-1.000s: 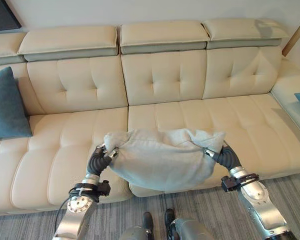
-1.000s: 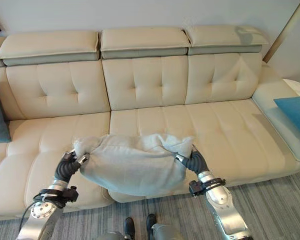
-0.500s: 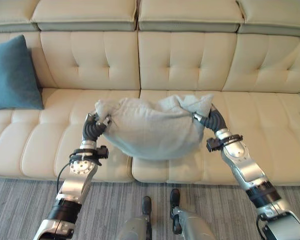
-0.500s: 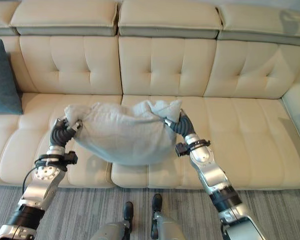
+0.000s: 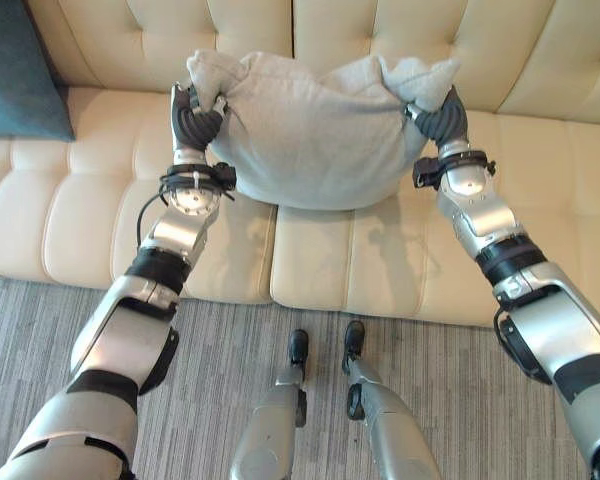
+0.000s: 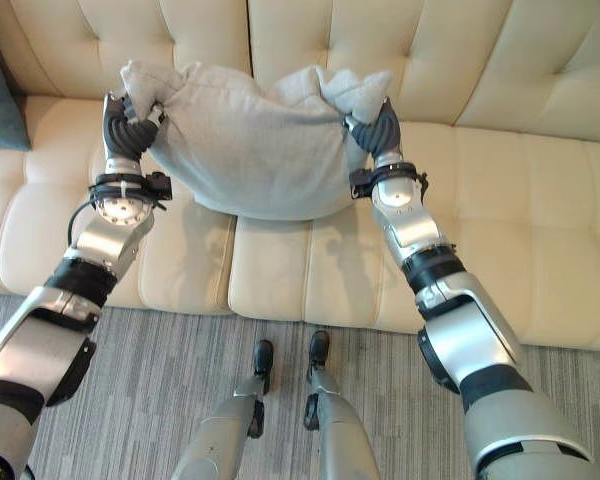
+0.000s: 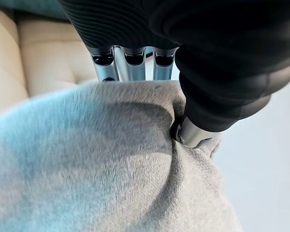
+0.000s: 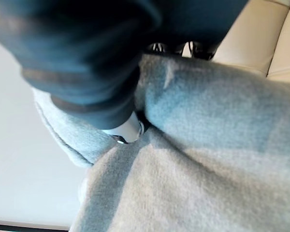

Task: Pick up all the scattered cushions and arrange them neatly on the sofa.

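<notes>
i have the grey cushion (image 5: pixel 315 130) held up between both hands, hanging in the air over the front of the cream sofa (image 5: pixel 70 200), roughly above the seam where two seat pads meet and in front of the tufted backrest. my left hand (image 5: pixel 192 108) grips the cushion's upper left corner: in the left wrist view its fingers (image 7: pixel 128 62) curl down behind the bunched fabric and the thumb presses into the fold from the near side, so the cloth is pinched tight. my right hand (image 5: pixel 438 112) has the opposite upper corner; in the right wrist view the thumb digs into a crease of the grey cloth while the dark fingertips (image 8: pixel 199 48) hook over the top edge, so that hand is closed on the cushion too. the cushion sags in a rounded belly between the two hands, its lower edge clear of the seat pads, with both top corners pulled up into little ears above my hands. a teal cushion (image 5: pixel 20 70) leans against the sofa's backrest well to the left of the grey one, apart from it. grey striped carpet (image 5: pixel 240 330) runs along the sofa's front edge, below the held cushion.
</notes>
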Available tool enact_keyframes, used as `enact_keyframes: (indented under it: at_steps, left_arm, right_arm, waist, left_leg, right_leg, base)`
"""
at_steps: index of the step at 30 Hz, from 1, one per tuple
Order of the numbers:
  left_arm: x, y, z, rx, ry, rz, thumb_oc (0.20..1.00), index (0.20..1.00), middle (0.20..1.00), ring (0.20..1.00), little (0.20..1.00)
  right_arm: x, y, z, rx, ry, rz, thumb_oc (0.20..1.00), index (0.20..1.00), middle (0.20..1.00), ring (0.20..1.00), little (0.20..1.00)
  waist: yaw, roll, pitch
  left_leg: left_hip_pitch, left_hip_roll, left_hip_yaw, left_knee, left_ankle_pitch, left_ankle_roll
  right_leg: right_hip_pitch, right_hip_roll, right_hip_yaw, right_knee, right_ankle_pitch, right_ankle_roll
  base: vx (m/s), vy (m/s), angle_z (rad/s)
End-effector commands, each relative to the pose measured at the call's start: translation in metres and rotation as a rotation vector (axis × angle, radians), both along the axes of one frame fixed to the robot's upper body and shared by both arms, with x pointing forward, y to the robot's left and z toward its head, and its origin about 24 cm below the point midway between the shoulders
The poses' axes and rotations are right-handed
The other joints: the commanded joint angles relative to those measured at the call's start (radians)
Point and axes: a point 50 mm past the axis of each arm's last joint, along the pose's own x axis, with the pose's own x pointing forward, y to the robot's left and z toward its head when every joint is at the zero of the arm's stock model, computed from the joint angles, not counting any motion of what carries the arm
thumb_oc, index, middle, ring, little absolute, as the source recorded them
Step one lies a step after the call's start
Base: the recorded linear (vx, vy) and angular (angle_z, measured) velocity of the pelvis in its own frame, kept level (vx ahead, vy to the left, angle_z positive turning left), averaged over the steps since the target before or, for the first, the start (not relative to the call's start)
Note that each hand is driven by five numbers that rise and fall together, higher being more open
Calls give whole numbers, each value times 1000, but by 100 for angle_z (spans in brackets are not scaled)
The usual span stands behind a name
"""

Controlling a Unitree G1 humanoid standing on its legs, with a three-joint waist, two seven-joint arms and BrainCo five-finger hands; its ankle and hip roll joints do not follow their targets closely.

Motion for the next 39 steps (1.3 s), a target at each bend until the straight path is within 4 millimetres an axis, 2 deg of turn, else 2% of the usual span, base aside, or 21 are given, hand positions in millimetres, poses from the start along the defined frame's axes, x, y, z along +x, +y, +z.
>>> enact_keyframes:
  at_steps: [1, 8, 10, 14, 15, 17, 18, 19, 20, 21, 22, 23, 24, 25, 26, 27, 30, 34, 35, 37, 39]
  left_arm:
    - [-13, -3, 79, 36, -253, -20, 1000, 1000, 1000, 1000, 1000]
    - [-14, 10, 89, 110, -229, 44, 1000, 1000, 1000, 1000, 1000]
    - [-18, 13, 88, 125, -232, 16, 1000, 1000, 1000, 1000, 1000]
    - [-31, 24, 76, 186, -250, -19, 1000, 1000, 1000, 1000, 1000]
    - [-43, 36, 57, 150, -260, -31, 1000, 1000, 1000, 1000, 1000]
    - [-48, 43, 43, 134, -246, -21, 1000, 1000, 1000, 1000, 1000]
    - [-54, 46, 23, 120, -219, -30, 1000, 1000, 1000, 1000, 1000]
    - [-65, 56, -12, 105, -141, -42, 1000, 1000, 1000, 1000, 1000]
    - [-66, 57, -15, 105, -134, -43, 1000, 1000, 1000, 1000, 1000]
    - [-72, 60, -33, 90, -86, -57, 1000, 1000, 1000, 1000, 1000]
    - [-73, 60, -36, 91, -77, -58, 1000, 1000, 1000, 1000, 1000]
    - [-80, 60, -61, 55, -10, -93, 1000, 1000, 1000, 1000, 1000]
    - [-102, 69, -102, 56, 137, -117, 1000, 1000, 1000, 1000, 1000]
    - [-126, 78, -153, 15, 330, -117, 1000, 1000, 1000, 1000, 1000]
    - [-138, 84, -170, -7, 399, -105, 1000, 1000, 1000, 1000, 1000]
    - [-140, 84, -171, -7, 403, -105, 1000, 1000, 1000, 1000, 1000]
    - [-179, 95, -231, -109, 641, -38, 1000, 1000, 1000, 1000, 1000]
    - [-230, 95, -290, -225, 900, 23, 1000, 1000, 1000, 1000, 1000]
    - [-252, 91, -312, -266, 1005, 39, 1000, 1000, 1000, 1000, 1000]
    - [-264, 91, -324, -280, 1073, 48, 1000, 1000, 1000, 1000, 1000]
    - [-257, 92, -325, -256, 1082, 51, 1000, 1000, 1000, 1000, 1000]
  right_arm:
    - [-21, 17, 87, 45, -303, 62, 1000, 1000, 1000, 1000, 1000]
    - [-30, -14, 113, -5, -363, -51, 1000, 1000, 1000, 1000, 1000]
    - [-29, -27, 109, -30, -339, -90, 1000, 1000, 1000, 1000, 1000]
    - [-27, -58, 82, -40, -270, -140, 1000, 1000, 1000, 1000, 1000]
    - [-31, -68, 61, -31, -258, -143, 1000, 1000, 1000, 1000, 1000]
    - [-33, -70, 48, -41, -244, -141, 1000, 1000, 1000, 1000, 1000]
    - [-38, -73, 29, -69, -227, -137, 1000, 1000, 1000, 1000, 1000]
    - [-50, -77, -5, -143, -183, -111, 1000, 1000, 1000, 1000, 1000]
    - [-51, -77, -8, -144, -175, -110, 1000, 1000, 1000, 1000, 1000]
    - [-58, -81, -26, -157, -147, -97, 1000, 1000, 1000, 1000, 1000]
    - [-60, -81, -30, -158, -138, -97, 1000, 1000, 1000, 1000, 1000]
    - [-68, -83, -55, -155, -89, -70, 1000, 1000, 1000, 1000, 1000]
    - [-93, -95, -101, -168, 32, -58, 1000, 1000, 1000, 1000, 1000]
    - [-117, -104, -153, -114, 189, -48, 1000, 1000, 1000, 1000, 1000]
    - [-127, -107, -173, -92, 261, -50, 1000, 1000, 1000, 1000, 1000]
    - [-128, -107, -175, -92, 265, -49, 1000, 1000, 1000, 1000, 1000]
    - [-164, -121, -232, -71, 492, -87, 1000, 1000, 1000, 1000, 1000]
    - [-206, -125, -293, -45, 761, -141, 1000, 1000, 1000, 1000, 1000]
    - [-223, -124, -315, -56, 872, -145, 1000, 1000, 1000, 1000, 1000]
    - [-231, -118, -331, -61, 942, -134, 1000, 1000, 1000, 1000, 1000]
    - [-229, -110, -342, -50, 983, -123, 1000, 1000, 1000, 1000, 1000]
  waist:
    - [35, -41, -30]
    - [39, -40, -27]
    - [38, -43, -27]
    - [31, -49, -37]
    - [27, -54, -41]
    - [22, -55, -46]
    - [15, -58, -56]
    - [1, -62, -68]
    - [0, -62, -73]
    - [-8, -64, -79]
    - [-8, -64, -85]
    - [-16, -62, -92]
    - [-32, -66, -125]
    - [-48, -63, -151]
    - [-55, -64, -167]
    - [-56, -64, -169]
    - [-74, -58, -198]
    - [-105, -61, -231]
    - [-118, -60, -234]
    - [-130, -66, -218]
    - [-135, -58, -183]
  left_leg:
    - [-2, -49, 14, 82, -134, -21]
    - [3, -50, -1, 62, -126, -26]
    - [11, -54, -4, 55, -118, -26]
    - [46, -51, -4, 44, -121, -28]
    - [71, -50, -1, 32, -122, -28]
    - [83, -50, 0, 27, -123, -28]
    - [101, -50, 3, 18, -126, -28]
    - [126, -50, 7, 7, -128, -25]
    - [129, -50, 6, 4, -127, -25]
    - [140, -49, 9, -2, -129, -23]
    - [144, -49, 8, -5, -128, -23]
    - [164, -46, 9, -9, -136, -21]
    - [197, -47, 14, -29, -134, -16]
    - [244, -47, 18, -43, -142, -13]
    - [255, -49, 21, -50, -139, -11]
    - [258, -49, 21, -51, -139, -11]
    - [320, -44, 32, -65, -147, -8]
    - [370, -45, 51, -83, -145, -2]
    - [393, -46, 62, -102, -145, 4]
    - [395, -47, 79, -114, -133, 8]
    - [362, -25, 90, -104, -101, 11]
  right_leg:
    - [-25, -96, 85, 2, -39, 201]
    - [-18, -95, 73, -12, -39, 203]
    - [-9, -99, 70, -18, -35, 202]
    - [25, -97, 69, -24, -39, 197]
    - [47, -96, 68, -29, -44, 195]
    - [59, -95, 70, -34, -45, 193]
    - [74, -94, 70, -40, -48, 192]
    - [99, -93, 71, -48, -53, 190]
    - [102, -93, 70, -50, -53, 190]
    - [112, -94, 70, -54, -55, 189]
    - [115, -94, 69, -56, -55, 189]
    - [133, -90, 70, -58, -61, 188]
    - [161, -88, 67, -68, -59, 189]
    - [206, -81, 66, -75, -66, 190]
    - [216, -82, 65, -77, -63, 191]
    - [219, -81, 65, -78, -64, 191]
    - [267, -74, 69, -81, -74, 192]
    - [296, -66, 88, -76, -68, 195]
    - [295, -58, 110, -71, -53, 201]
    - [272, -56, 137, -38, -10, 219]
    - [228, -26, 163, 74, -44, 222]
  base:
    - [-17, -45, 0]
    - [11, -26, 3]
    - [0, 0, 0]
    - [26, -27, 5]
    - [42, -22, 2]
    - [31, -6, -5]
    - [57, 12, -7]
    - [53, 13, -4]
    - [55, 10, 1]
    - [29, 1, 3]
    - [62, 11, 3]
    - [94, 24, 3]
    - [153, 54, 3]
    - [133, 61, 0]
    - [84, 47, -10]
    - [20, 36, -17]
    - [-7, 41, -14]
    - [-86, 52, -16]
    - [-201, 58, -31]
    - [-262, 22, -37]
    - [-419, -12, -47]
